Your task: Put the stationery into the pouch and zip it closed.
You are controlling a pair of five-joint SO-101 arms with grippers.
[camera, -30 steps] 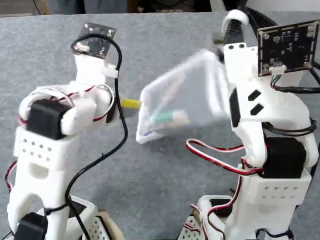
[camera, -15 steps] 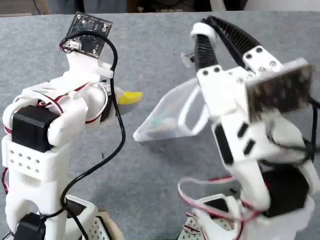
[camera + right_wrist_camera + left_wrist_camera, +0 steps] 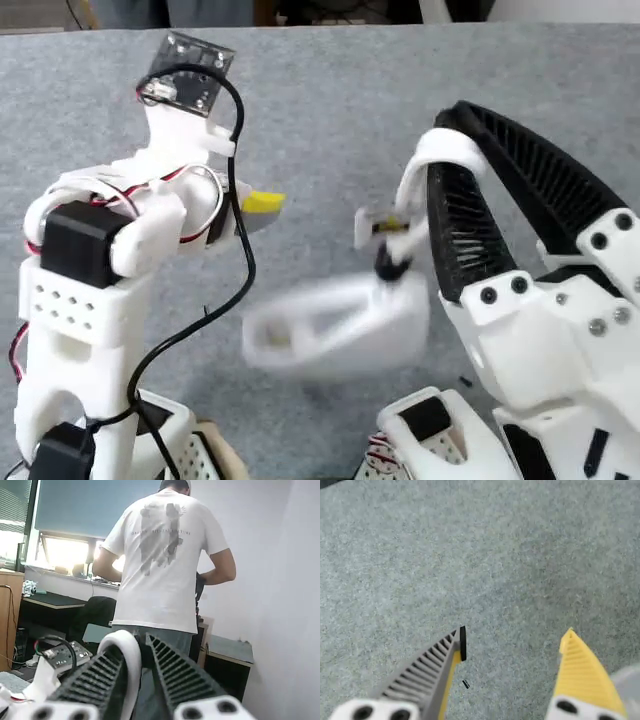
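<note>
The right gripper (image 3: pixel 450 135) is standing lifted high above the table (image 3: pixel 330 90), its black ribbed fingers pointing up and away from the arm's base. In the right wrist view the right gripper (image 3: pixel 142 642) is pinching its jaws nearly together, with a white loop (image 3: pixel 127 647) caught between them and curling over one finger. From the high camera that white loop (image 3: pixel 418 170) is wrapping round the top of the fingers and running down toward the pouch (image 3: pixel 335 325). The pouch is hanging below the gripper as a pale smear, low between the two arm bases and closer to the right one (too blurred for me to say what is inside it, whether its zip is shut, or whether it is touching the cloth). The left gripper (image 3: pixel 262 212) is sitting off to the other side, well apart from the pouch, its yellow tip poking out beside the arm. Seen from its own wrist, the left gripper (image 3: pixel 515 636) is holding its grey and yellow fingers spread wide over the grey table (image 3: pixel 495 545), with nothing between them.
</note>
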